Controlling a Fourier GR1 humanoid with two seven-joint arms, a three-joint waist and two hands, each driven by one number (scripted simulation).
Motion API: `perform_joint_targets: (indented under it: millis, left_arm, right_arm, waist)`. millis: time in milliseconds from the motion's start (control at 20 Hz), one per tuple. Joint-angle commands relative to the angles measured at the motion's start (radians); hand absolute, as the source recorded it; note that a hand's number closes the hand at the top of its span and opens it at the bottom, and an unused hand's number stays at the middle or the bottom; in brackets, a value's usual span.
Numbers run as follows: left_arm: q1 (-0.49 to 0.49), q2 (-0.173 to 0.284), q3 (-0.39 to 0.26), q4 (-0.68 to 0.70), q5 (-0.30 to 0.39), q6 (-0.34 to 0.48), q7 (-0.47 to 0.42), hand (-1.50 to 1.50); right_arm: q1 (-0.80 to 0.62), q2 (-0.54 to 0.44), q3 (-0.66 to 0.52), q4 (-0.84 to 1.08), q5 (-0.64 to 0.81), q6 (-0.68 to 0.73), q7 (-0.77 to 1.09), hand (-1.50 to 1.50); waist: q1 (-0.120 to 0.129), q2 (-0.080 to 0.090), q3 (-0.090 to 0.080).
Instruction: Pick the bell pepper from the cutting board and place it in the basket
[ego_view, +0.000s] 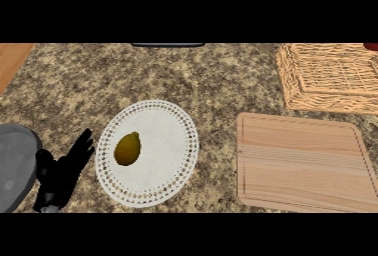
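**Bare board, basket at the far right, one hand resting at the left**

We look down on a speckled stone counter (221, 75) that fills the view. The largest thing on it is the wooden cutting board (301, 162) at the lower right, lying flat with nothing on it. Above it, in the upper right corner, sits the wicker basket (295, 90), cut off by the view's right edge; we see only woven wall and floor in the part that shows. We cannot find the bell pepper on the board or in the visible part of the basket. A small red shape (371, 46) peeks in at the top right edge, too little of it to name.

Left of the board lies a white lace-edged plate (166, 150), and on its left half rests a yellow-green fruit (128, 148). At the far left edge a grey round dish (16, 165) shows in part. Between dish and plate our left hand (63, 175) rests, its fingers straight and relaxed, touching nothing. Our right hand does not show.
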Motion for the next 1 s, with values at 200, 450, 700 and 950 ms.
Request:
perform_joint_targets:
  millis: [200,450,700,950]
  left_arm:
    - [0.058,-0.024,-0.034,0.083,-0.032,-0.004,-0.002,0.0]
    - [0.053,-0.016,-0.022,0.075,-0.022,-0.016,0.033,0.0]
    - [0.009,-0.03,0.0,0.127,-0.024,0.002,0.04,0.0]
    - [0.037,-0.039,-0.017,0.094,-0.047,0.009,0.035,0.0]
  right_arm:
    - [0.023,-0.144,0.057,0.192,0.152,-0.061,-0.077,1.5]
    - [0.042,-0.179,0.073,0.23,0.168,-0.081,-0.178,-1.5]
    - [0.039,-0.17,0.04,0.252,0.116,-0.099,-0.242,-1.5]
    - [-0.001,-0.218,-0.05,0.296,0.044,-0.127,-0.231,-1.5]
  waist:
    - [0.013,0.018,-0.014]
    - [0.001,0.012,-0.014]
    - [-0.016,0.008,-0.015]
    - [-0.014,0.007,-0.015]
